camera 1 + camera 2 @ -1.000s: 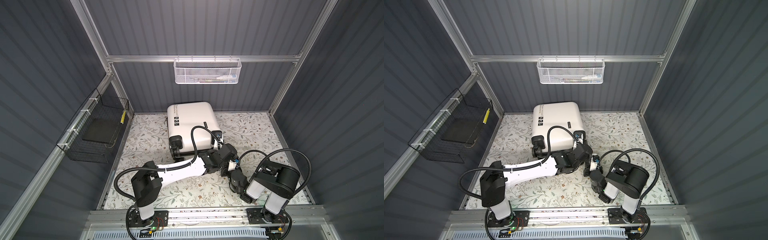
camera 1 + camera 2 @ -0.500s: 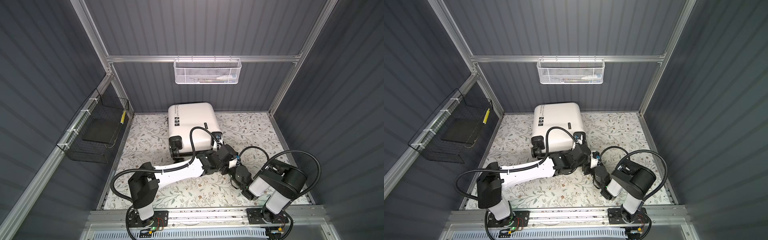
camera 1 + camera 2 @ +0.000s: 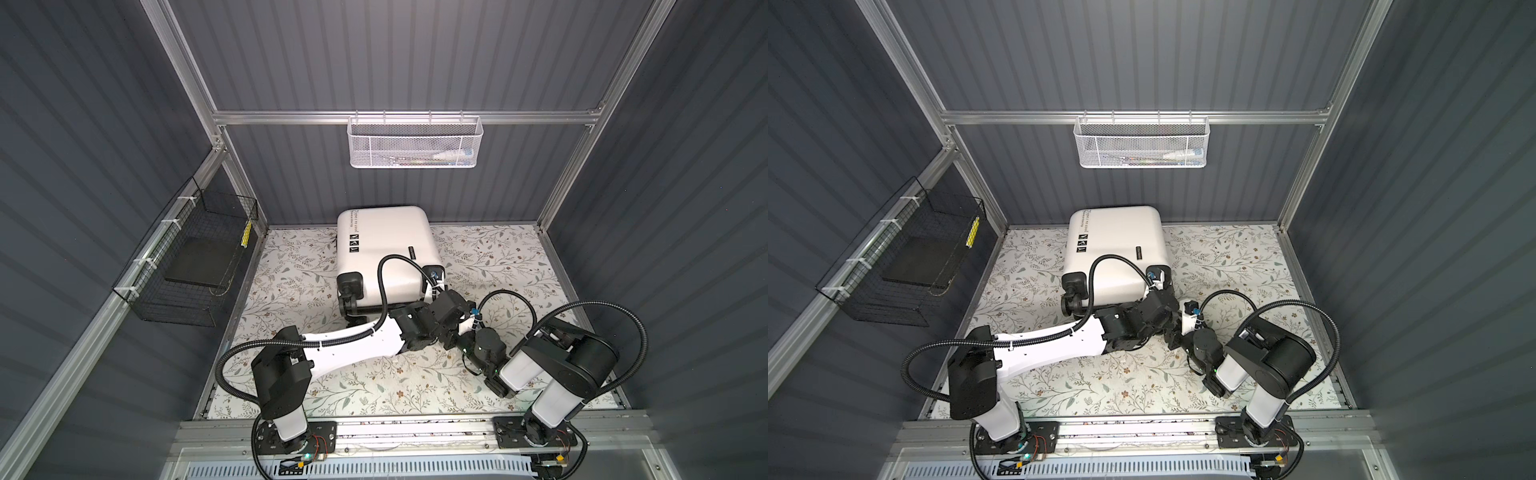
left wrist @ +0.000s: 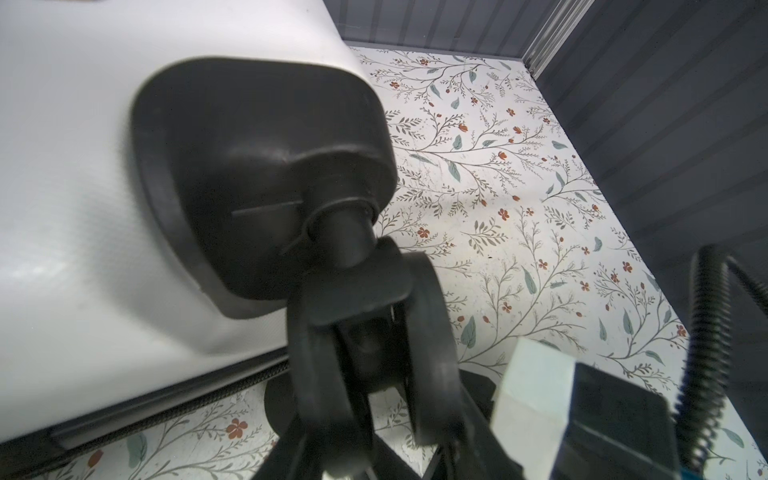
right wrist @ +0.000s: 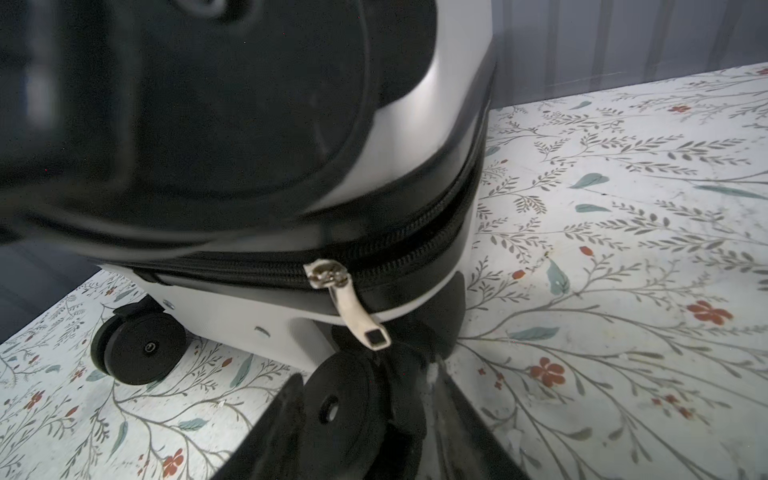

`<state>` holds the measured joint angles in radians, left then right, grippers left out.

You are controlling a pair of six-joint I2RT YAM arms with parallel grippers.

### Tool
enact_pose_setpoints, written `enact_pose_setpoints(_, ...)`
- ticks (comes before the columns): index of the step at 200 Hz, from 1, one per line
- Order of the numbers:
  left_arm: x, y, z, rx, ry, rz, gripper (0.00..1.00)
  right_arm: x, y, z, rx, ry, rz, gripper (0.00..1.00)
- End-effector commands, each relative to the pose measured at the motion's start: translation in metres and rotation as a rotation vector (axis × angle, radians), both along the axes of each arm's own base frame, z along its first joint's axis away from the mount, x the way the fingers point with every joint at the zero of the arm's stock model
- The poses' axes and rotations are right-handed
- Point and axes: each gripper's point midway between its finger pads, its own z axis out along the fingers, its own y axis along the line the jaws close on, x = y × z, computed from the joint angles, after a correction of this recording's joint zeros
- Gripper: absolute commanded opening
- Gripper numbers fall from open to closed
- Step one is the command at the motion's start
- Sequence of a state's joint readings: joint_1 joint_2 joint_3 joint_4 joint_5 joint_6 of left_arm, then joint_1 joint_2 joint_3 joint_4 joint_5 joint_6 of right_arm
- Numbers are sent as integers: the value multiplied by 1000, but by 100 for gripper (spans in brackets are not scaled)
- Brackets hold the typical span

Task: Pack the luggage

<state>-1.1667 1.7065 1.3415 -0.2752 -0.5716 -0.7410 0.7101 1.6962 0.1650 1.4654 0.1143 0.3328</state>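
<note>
Luggage (image 3: 382, 249) lettering (image 3: 352, 216) is too small to read! Left gripper (image 4: 374, 432) clamps its upper wheel (image 4: 428, 332); right gripper (image 5: 370, 419) straddles the lower wheel (image 5: 345, 405), grip unclear.

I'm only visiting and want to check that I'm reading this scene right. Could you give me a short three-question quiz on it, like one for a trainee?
1. True or false: the white suitcase lies open on the floral mat.
2. Where does the white mesh basket hang? A) on the back rail B) on the left wall C) on the floor
3. Fill in: in the right wrist view, the silver zipper pull dangles close to a round black ____.
Key: 1 false, it lies closed; 2 A; 3 wheel.
</note>
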Motion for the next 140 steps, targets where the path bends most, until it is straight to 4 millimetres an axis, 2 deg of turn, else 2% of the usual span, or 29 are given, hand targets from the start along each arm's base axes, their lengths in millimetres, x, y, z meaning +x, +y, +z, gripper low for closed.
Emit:
enact_pose_setpoints(1,-8,-17,70,-174,-105,-68,0,5,6,7,19,-20,11,50)
enact_pose_setpoints(84,-9,-19,69,-181,-100,-71,0,21,9,13,39,-20,8,44)
enact_pose_setpoints(140,-9,-18,68,-182,-99,-70,0,21,14,13,60,-7,30,24)
